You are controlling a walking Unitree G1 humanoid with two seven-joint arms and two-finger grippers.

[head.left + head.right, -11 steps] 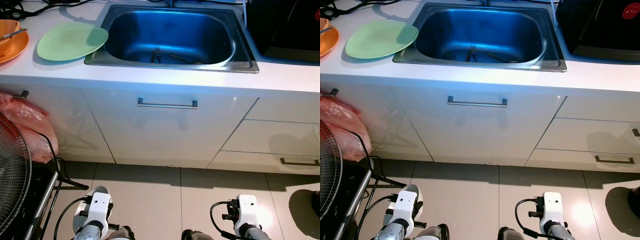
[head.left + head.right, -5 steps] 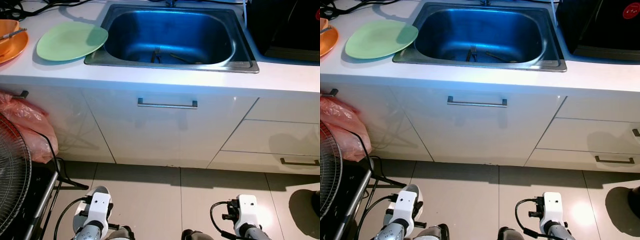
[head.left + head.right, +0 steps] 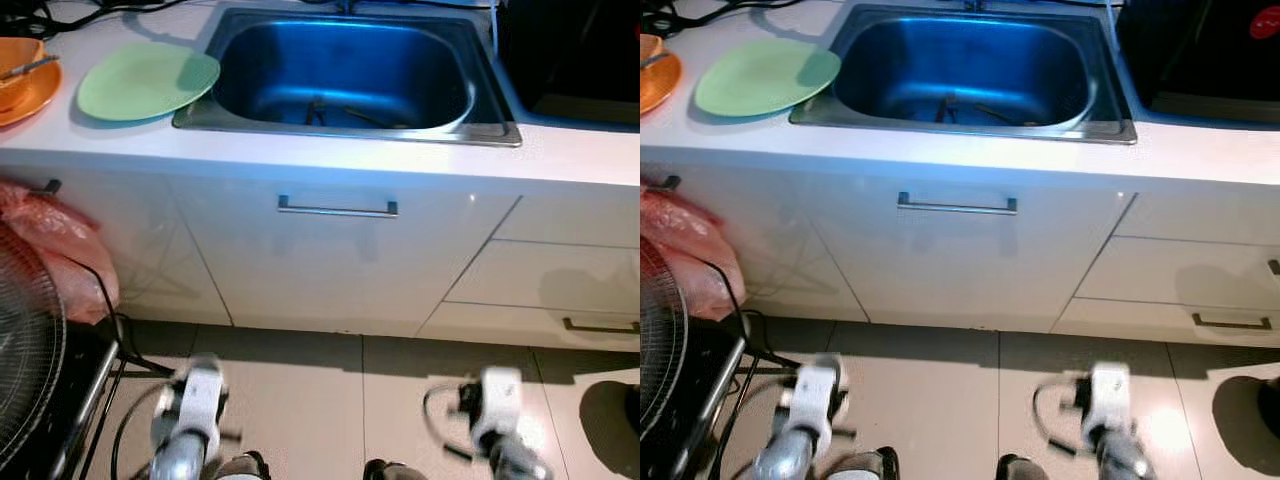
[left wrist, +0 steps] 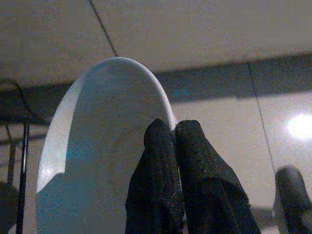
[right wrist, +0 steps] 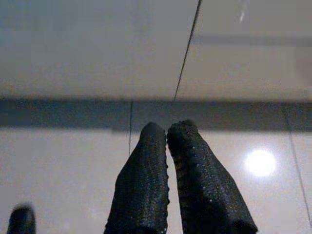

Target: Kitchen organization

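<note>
A white bowl [image 4: 97, 156] is pinched by its rim in my left fingers [image 4: 168, 146], well above the floor [image 3: 330, 390]; my right fingers [image 5: 165, 141] are closed, empty.

You see both arms motion-blurred at bottom edge; utensils [image 3: 318, 108] in sink [image 3: 480, 130] too small to ID; fan [image 3: 25, 360] cut off at left.
</note>
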